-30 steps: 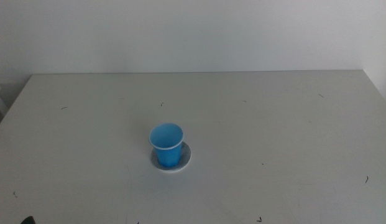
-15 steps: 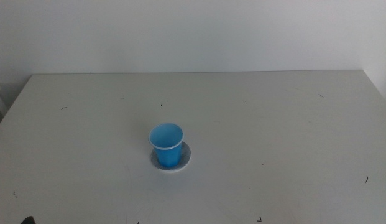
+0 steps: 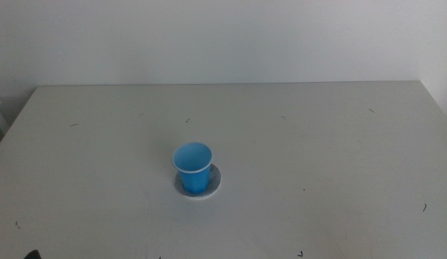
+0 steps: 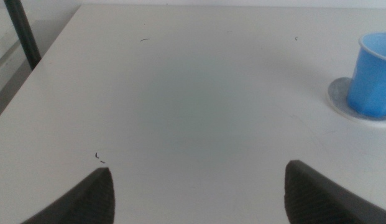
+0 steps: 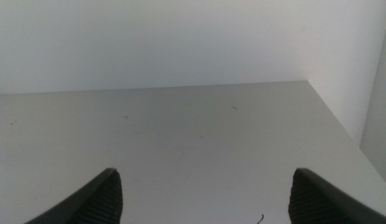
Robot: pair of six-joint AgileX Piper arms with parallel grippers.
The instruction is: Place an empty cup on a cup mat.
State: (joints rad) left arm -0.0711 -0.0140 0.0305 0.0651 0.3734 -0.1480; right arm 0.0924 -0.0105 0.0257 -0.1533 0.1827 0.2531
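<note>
bench [image 3: 317, 151]: wide pale grey top with small dark scuffs and specks, reaching back to a plain white wall; it fills most of the middle view.
left gripper [image 4: 196, 193]: low over the bench on the left side, well apart from the cup; its two dark fingers [image 4: 87, 199] are spread wide with only bare bench between them, holding nothing. only a tiny dark tip shows at the bottom edge of the middle view.
right gripper [image 5: 202, 196]: over the right part of the bench, facing the far edge and the wall; its dark fingers [image 5: 320, 199] are spread wide too, with nothing between them. it is out of the middle view.
cup mat [image 3: 215, 183]: flat round grey disc with a pale edge, lying on the bench a little left of centre and towards the near side; also seen in the left wrist view [image 4: 339, 94].
cup [image 3: 193, 167]: small bright blue cup with a thin white band below the rim, standing upright on the cup mat, blue inside and looking empty; the mat's edge shows around its base, more of it on the right. in the left wrist view [image 4: 372, 76] it sits at the picture's far side, cut by the frame.
</note>
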